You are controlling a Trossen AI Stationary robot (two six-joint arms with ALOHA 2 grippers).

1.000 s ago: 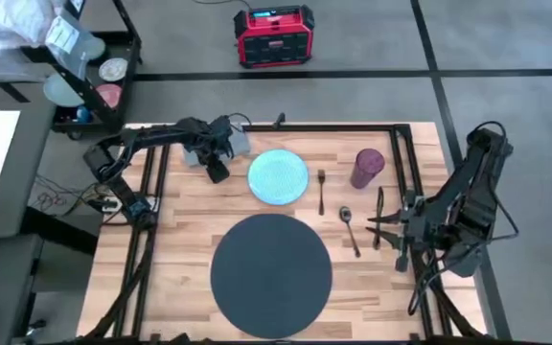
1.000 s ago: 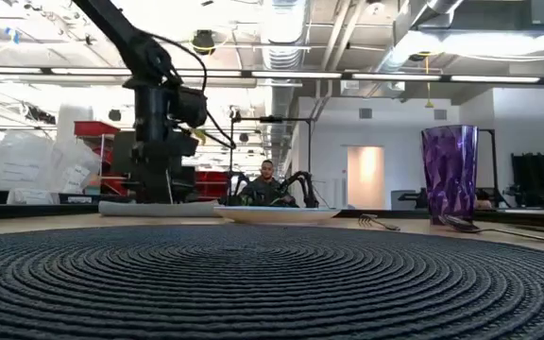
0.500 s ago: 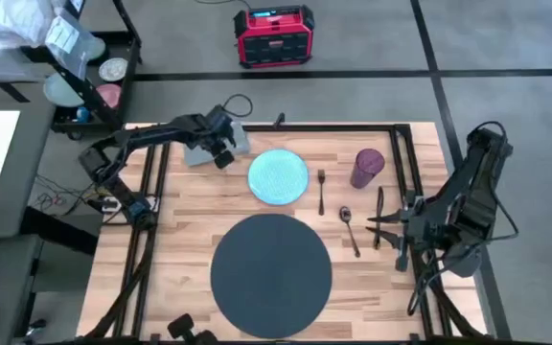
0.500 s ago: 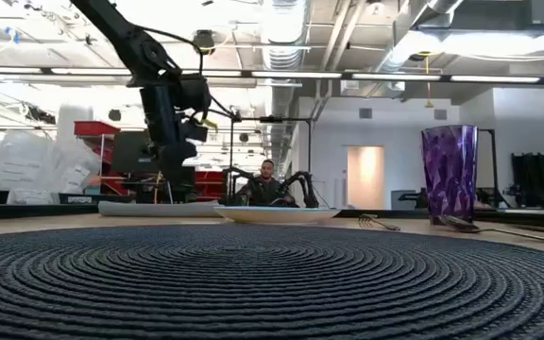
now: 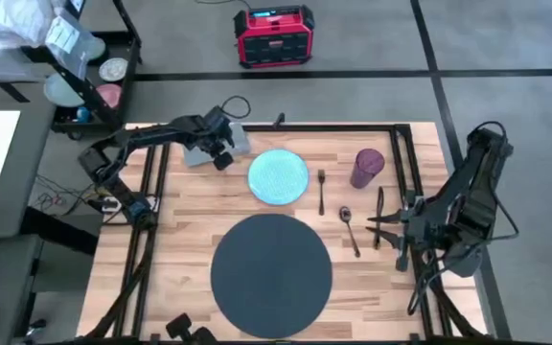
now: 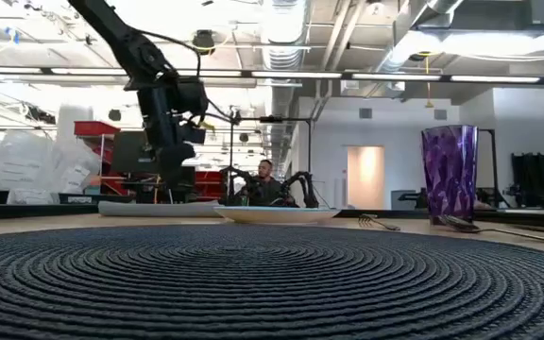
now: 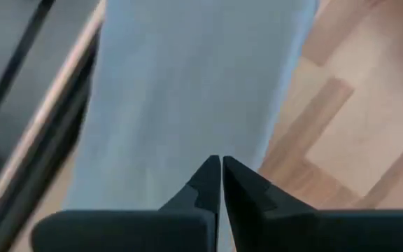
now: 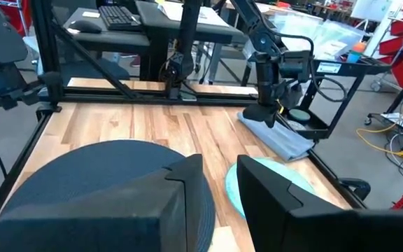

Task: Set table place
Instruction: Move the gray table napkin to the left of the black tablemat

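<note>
On the table (image 5: 180, 220) the grey napkin (image 5: 209, 149) lies flat at the far left. My left gripper (image 5: 221, 156) is shut above the napkin's near right part (image 7: 187, 91), and the low view shows it raised. The teal plate (image 5: 278, 177) sits right of the napkin, and the dark round mat (image 5: 270, 268) lies near the front edge. Fork (image 5: 321, 192), spoon (image 5: 350, 230), knife (image 5: 379, 205) and purple cup (image 5: 367, 167) are at the right. My right gripper (image 8: 220, 183) waits open at the table's right side (image 5: 383, 230). My left gripper points its shut fingertips (image 7: 212, 175) down at the napkin's surface (image 7: 208, 119). I cannot tell whether they touch it. The napkin lies flat on the table.
The black tube frame (image 5: 156, 182) runs along the table's edges. A red box (image 5: 273, 35) stands on the floor beyond the far edge, and a cart (image 5: 84, 77) is at the far left. A person (image 6: 267, 184) sits behind the table. Bare wood shows left of the mat.
My left gripper has risen from table height and moved toward the far edge, from the napkin's near edge to over the napkin. The napkin stays flat where it was.
</note>
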